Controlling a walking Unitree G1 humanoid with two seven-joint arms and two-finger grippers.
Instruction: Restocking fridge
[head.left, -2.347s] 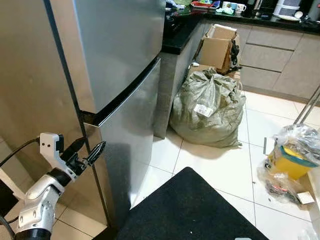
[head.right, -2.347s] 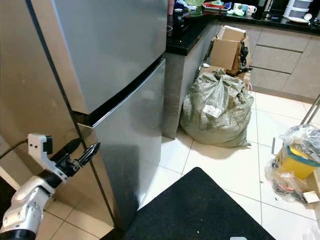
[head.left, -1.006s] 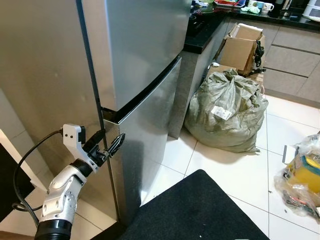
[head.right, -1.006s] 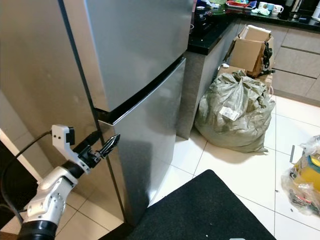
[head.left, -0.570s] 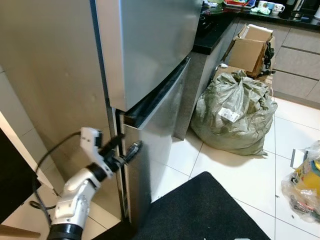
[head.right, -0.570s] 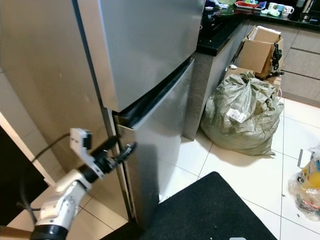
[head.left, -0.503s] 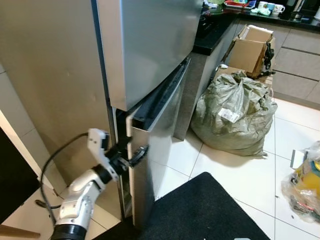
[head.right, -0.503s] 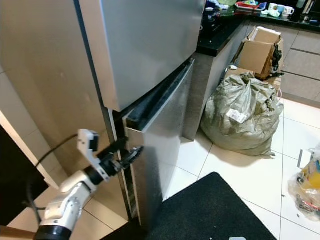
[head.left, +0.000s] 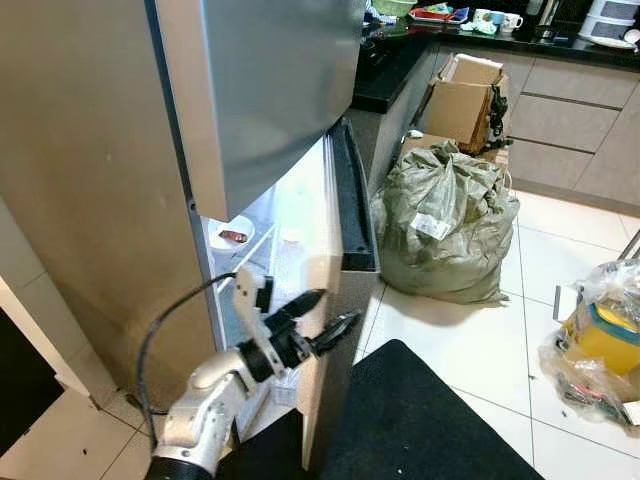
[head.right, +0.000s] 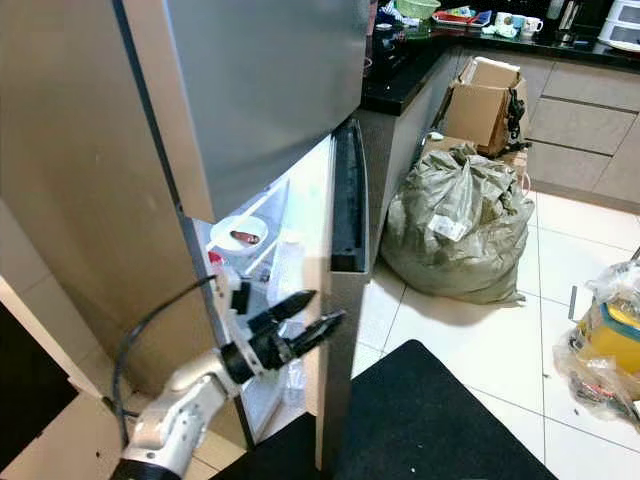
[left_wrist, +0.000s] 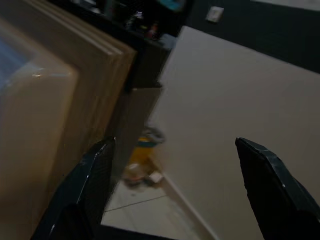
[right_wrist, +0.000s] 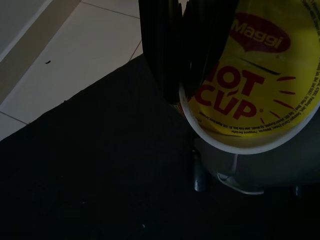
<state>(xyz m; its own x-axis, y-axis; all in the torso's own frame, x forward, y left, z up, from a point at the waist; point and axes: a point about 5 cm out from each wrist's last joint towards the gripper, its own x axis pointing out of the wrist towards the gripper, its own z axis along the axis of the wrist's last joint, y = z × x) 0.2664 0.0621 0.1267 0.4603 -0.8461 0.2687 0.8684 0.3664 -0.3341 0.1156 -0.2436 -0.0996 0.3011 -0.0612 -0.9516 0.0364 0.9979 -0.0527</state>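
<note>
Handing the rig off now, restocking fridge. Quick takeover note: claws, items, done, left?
Left claw: open, at the edge of the lower fridge door.
Right claw: shut on a yellow Maggi Hot Cup, held above the black mat.
Done: lower door is swung open, interior lit, a white plate with food on a shelf inside.
Left: likely bring the cup over, set it on a shelf, release, close the door.

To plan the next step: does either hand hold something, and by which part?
The right hand holds a yellow noodle cup, its fingers closed at the rim. The left hand is open and holds nothing, beside the fridge door.
</note>
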